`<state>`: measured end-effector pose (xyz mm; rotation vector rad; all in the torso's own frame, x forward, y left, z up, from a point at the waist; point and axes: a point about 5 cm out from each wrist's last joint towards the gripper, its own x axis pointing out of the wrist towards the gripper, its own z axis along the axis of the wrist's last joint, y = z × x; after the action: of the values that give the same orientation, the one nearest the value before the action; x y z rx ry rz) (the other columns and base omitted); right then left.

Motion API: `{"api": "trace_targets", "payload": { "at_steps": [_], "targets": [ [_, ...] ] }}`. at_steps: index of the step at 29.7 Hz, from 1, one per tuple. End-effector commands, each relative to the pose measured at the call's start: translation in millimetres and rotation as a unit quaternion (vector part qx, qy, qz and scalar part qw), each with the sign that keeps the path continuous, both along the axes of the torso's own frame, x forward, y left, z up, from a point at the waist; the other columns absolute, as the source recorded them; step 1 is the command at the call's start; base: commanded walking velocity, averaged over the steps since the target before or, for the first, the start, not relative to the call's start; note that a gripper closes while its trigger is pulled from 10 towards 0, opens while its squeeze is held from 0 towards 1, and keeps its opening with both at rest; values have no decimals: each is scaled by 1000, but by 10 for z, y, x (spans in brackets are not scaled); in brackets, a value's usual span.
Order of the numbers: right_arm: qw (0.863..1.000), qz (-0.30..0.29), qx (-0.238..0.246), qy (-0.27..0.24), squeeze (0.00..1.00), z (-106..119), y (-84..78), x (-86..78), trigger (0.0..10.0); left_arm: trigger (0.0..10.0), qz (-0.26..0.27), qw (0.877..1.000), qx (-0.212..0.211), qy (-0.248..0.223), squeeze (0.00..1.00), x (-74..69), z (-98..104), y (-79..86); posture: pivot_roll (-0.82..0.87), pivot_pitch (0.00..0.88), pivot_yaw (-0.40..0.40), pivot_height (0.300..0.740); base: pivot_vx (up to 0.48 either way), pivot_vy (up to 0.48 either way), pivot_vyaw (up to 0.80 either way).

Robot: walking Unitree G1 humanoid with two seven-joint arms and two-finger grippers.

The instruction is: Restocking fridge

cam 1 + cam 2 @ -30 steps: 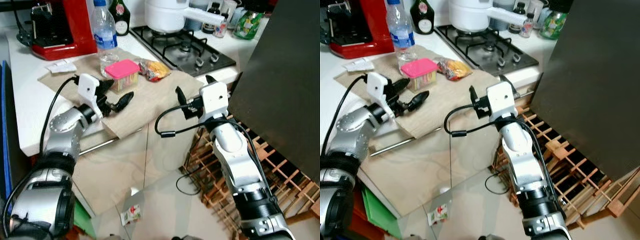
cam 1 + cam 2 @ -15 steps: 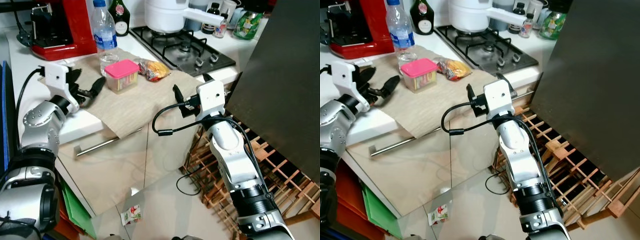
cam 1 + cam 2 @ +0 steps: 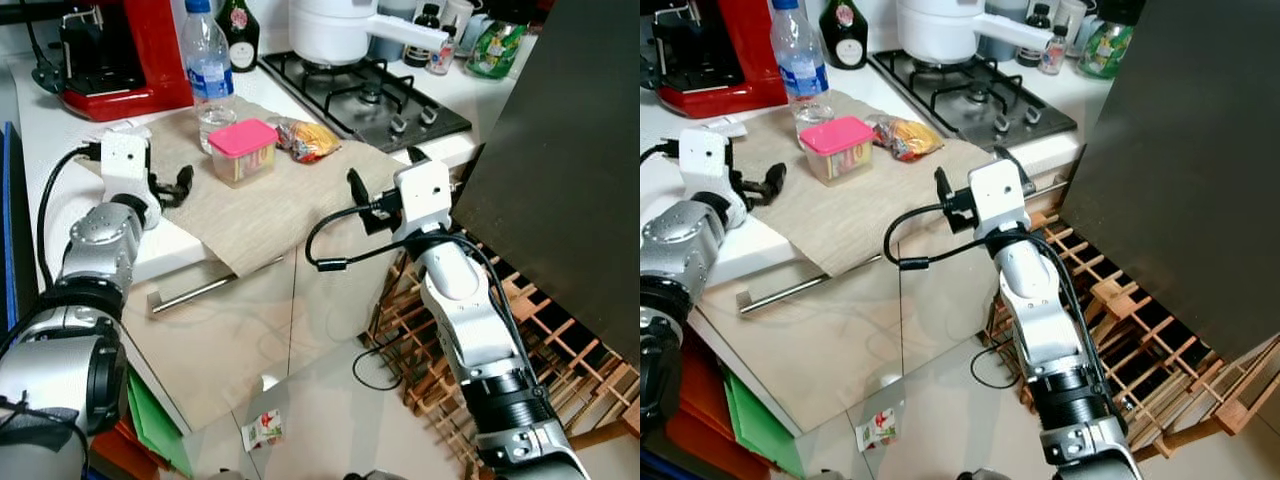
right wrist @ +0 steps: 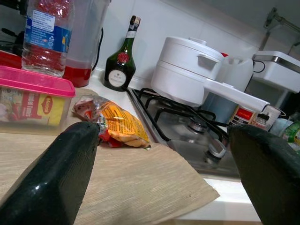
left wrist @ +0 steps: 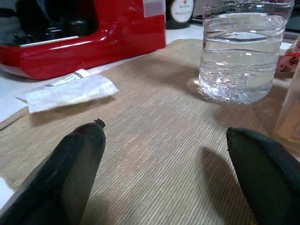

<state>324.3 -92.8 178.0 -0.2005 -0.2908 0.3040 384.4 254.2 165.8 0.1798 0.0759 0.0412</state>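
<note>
Two grippers are up at the counter, both with fingers spread and holding nothing. The left gripper (image 3: 178,186) hovers low over the beige mat (image 3: 270,205), near its 9 o'clock edge. The water bottle (image 3: 209,72) stands at the mat's 12 o'clock end, with the pink-lidded box (image 3: 243,151) just beside it and the snack bag (image 3: 304,139) at the box's 3 o'clock. The right gripper (image 3: 385,180) is at the counter's front edge, beside the dark fridge door (image 3: 570,160).

white counter (image 3: 50,195) | beige mat (image 3: 270,195) | red coffee machine (image 3: 130,50) | paper sachet (image 5: 70,91) | gas hob (image 3: 365,100)
</note>
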Motion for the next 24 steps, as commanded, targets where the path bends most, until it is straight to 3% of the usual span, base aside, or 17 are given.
{"api": "trace_targets", "payload": {
  "at_steps": [1, 2, 9, 13, 20, 24],
  "targets": [
    [1000, -8, 1, -5, 0, 22, -36, 2, 10000, 10000, -11, 1000, 3, 7, 0, 28, -40, -121, -42, 0, -36, 740, 0, 0, 0],
    [1000, -8, 0, -5, 0, 22, -37, 1, 10000, 10000, -37, 999, -4, -1, 0, 52, -39, -249, -43, 0, -36, 740, 0, 0, 0],
    [1000, -10, 1, -6, 0, 24, -38, 1, 10000, 10000, -89, 996, -15, -15, 0, 76, -44, -487, -48, 0, -24, 740, 0, 0, 0],
    [1000, -17, 4, -7, 0, 19, -59, -4, 10000, 10000, -155, 987, -22, -31, 0, 18, -107, -658, -50, 0, -16, 740, 0, 0, 0],
    [1000, -17, 3, -6, 0, 14, -67, 0, 10000, 10000, -243, 969, 4, -38, 0, -210, -154, -562, -33, 0, -21, 740, 0, 0, 0],
    [1000, -14, 4, -4, 0, 4, -53, 5, 10000, 10000, -233, 972, 12, -41, 0, -296, -115, -441, -13, 0, -28, 740, 0, 0, 0]
  ]
}}
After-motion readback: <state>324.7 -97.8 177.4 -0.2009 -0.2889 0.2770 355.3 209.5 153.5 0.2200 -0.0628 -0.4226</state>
